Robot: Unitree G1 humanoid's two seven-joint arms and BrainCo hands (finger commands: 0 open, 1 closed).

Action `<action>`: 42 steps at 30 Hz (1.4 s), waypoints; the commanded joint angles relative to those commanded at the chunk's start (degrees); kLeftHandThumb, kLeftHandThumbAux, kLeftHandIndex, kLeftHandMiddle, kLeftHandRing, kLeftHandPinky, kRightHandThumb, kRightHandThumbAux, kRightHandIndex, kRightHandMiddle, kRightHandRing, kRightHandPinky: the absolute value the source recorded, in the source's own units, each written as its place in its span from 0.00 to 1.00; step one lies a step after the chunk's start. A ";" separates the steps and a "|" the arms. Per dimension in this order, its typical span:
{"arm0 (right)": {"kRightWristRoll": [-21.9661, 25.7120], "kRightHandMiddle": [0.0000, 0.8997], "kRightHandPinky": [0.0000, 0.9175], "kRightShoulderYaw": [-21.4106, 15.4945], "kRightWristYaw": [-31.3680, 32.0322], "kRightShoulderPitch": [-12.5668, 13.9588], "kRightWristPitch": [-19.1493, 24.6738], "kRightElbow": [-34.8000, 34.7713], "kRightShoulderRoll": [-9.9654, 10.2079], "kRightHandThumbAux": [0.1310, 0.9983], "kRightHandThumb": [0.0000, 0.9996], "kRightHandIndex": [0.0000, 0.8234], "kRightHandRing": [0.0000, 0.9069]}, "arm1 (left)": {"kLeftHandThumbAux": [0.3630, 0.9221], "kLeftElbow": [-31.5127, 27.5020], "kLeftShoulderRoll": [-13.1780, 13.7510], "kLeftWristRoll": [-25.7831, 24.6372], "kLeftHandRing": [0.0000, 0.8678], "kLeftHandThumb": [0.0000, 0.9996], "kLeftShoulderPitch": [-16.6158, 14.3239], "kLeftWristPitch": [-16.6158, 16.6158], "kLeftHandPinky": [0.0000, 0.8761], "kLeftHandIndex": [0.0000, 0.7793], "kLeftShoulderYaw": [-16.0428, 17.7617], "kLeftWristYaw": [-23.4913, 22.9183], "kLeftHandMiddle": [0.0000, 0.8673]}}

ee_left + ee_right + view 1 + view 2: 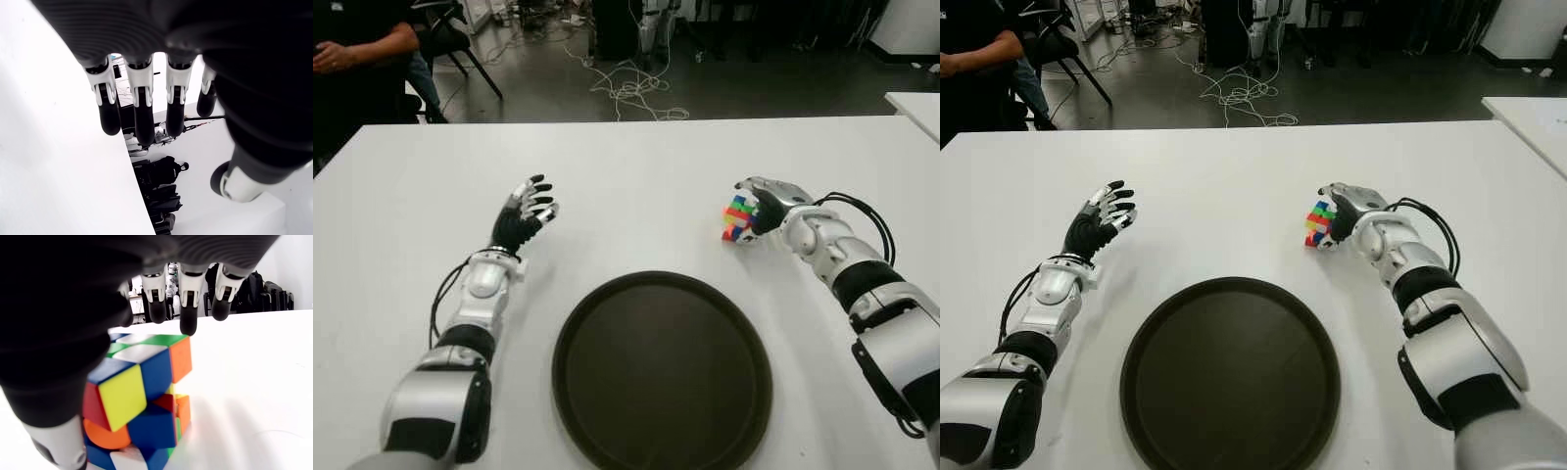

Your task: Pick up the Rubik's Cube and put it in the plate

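Note:
The Rubik's Cube (pixel 736 217) stands on the white table (pixel 636 166), to the right of and a little beyond the dark round plate (pixel 570 338), which has nothing in it. My right hand (pixel 754 203) is at the cube from its right side. In the right wrist view its fingers (pixel 188 308) arch over the cube's (pixel 142 396) top without pressing on it, and the thumb (pixel 58 445) is beside a lower corner. My left hand (pixel 530 204) shows left of the plate with its fingers spread and nothing in it.
A seated person (pixel 352 49) is at the far left corner beyond the table. Cables (pixel 626 88) lie on the floor behind the table's far edge. The corner of another white table (pixel 915 103) shows at the right.

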 joint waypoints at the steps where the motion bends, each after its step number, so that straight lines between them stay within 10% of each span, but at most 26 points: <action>1: 0.00 0.13 0.14 0.02 0.09 0.03 0.04 -0.07 -0.01 0.76 0.00 0.12 0.15 | 0.62 0.11 0.01 0.05 0.23 0.16 -0.03 0.03 0.23 0.14 -0.01 0.10 0.23; 42: 0.89 0.43 0.47 0.17 0.35 1.12 -4.10 1.46 0.98 0.90 0.00 0.42 0.47 | 0.60 -0.32 -0.25 -0.06 0.22 0.16 0.04 0.61 0.20 0.13 -0.04 0.72 0.22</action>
